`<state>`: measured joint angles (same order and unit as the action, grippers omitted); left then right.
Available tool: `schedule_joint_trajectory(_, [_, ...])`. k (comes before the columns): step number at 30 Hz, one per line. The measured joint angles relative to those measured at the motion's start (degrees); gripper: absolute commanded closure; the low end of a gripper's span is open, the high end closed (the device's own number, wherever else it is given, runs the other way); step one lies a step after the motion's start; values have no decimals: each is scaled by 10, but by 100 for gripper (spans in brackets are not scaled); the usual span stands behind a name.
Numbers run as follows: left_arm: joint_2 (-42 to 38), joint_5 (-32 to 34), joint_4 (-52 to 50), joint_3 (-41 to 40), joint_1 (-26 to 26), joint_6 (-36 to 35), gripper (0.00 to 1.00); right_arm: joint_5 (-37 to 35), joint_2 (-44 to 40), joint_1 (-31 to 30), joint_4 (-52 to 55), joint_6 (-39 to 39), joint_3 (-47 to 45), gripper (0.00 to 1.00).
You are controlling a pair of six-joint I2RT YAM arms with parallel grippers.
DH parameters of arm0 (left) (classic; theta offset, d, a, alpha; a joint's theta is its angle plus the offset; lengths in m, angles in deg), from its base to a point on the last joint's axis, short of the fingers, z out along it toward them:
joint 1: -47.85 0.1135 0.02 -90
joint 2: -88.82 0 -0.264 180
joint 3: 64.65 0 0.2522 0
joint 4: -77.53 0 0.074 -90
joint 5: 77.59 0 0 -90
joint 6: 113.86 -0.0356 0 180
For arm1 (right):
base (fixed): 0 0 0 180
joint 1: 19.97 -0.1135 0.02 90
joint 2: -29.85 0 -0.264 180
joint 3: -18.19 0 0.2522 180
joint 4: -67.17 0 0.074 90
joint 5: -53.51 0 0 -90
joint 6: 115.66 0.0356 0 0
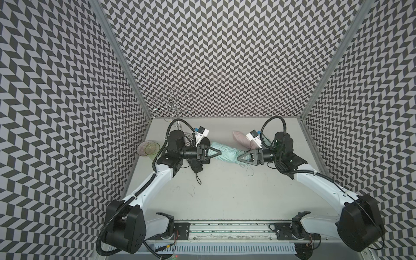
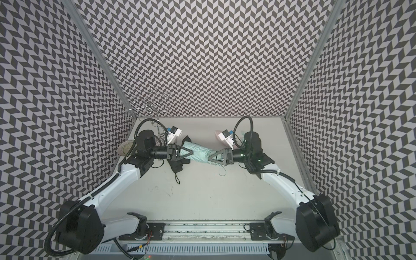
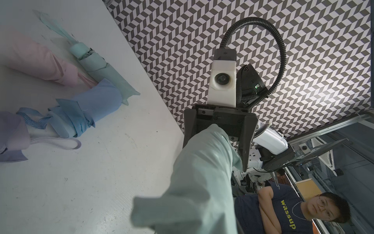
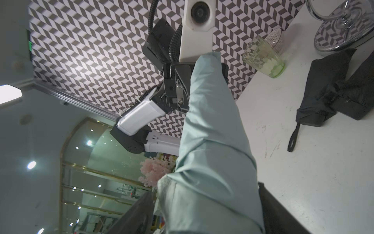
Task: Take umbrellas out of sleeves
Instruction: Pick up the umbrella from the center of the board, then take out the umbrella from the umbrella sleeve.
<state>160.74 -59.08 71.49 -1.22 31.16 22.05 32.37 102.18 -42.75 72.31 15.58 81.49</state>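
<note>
A mint green umbrella (image 1: 236, 154) hangs above the middle of the table between my two grippers, most of it still inside its smooth mint green sleeve (image 1: 219, 149). My left gripper (image 1: 219, 153) is shut on the sleeve's closed end. In the left wrist view the sleeve cloth (image 3: 202, 172) hides the jaws. My right gripper (image 1: 239, 158) stands open, its dark fingers (image 4: 139, 210) on either side of the umbrella's pleated handle end (image 4: 212, 192). The umbrella's wrist loop (image 1: 248, 172) dangles below.
A black umbrella (image 1: 198, 165) and black sleeve (image 4: 360, 97) lie under the left arm. Pink (image 3: 40, 60), mint (image 3: 101, 68), light blue (image 3: 91, 105) and lilac (image 3: 12, 133) umbrellas lie at the back right. Glass cups (image 1: 149, 147) and a wire stand (image 1: 172, 105) occupy the back left corner.
</note>
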Motion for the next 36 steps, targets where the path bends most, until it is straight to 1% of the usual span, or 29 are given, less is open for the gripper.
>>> schedule_joint_trajectory(3, [12, -4, 8, 0, 7, 4, 100, -14, -23, 35, 24, -5, 0, 9])
schedule_joint_trajectory(6, [20, -9, 29, -1, 10, 18, 100, -27, -56, 73, 36, -5, -7, 13])
schedule_joint_trajectory(9, [27, -15, 55, -1, 11, 36, 100, -31, -86, 96, 38, 2, -25, 22])
schedule_joint_trajectory(10, [28, -16, 61, -1, 11, 40, 100, -30, -94, 97, 39, 3, -33, 28])
schedule_joint_trajectory(12, [30, -18, 70, -1, 11, 47, 100, -28, -101, 97, 39, 8, -46, 34])
schedule_joint_trajectory(14, [31, -19, 75, -1, 11, 52, 100, -25, -102, 97, 38, 13, -58, 43])
schedule_joint_trajectory(18, [31, -20, 82, -1, 11, 58, 100, -21, -101, 96, 38, 23, -70, 54])
schedule_joint_trajectory(23, [32, -20, 86, -1, 10, 63, 100, -19, -98, 89, 24, 27, -70, 54])
schedule_joint_trajectory(31, [46, -21, 88, -1, 9, 65, 100, -23, -92, 64, 21, 28, -68, 53])
schedule_joint_trajectory(34, [46, -22, 88, -1, 9, 65, 100, -25, -90, 57, 16, 29, -68, 55])
schedule_joint_trajectory(36, [46, -22, 88, -1, 9, 65, 100, -27, -85, 52, 12, 30, -67, 58])
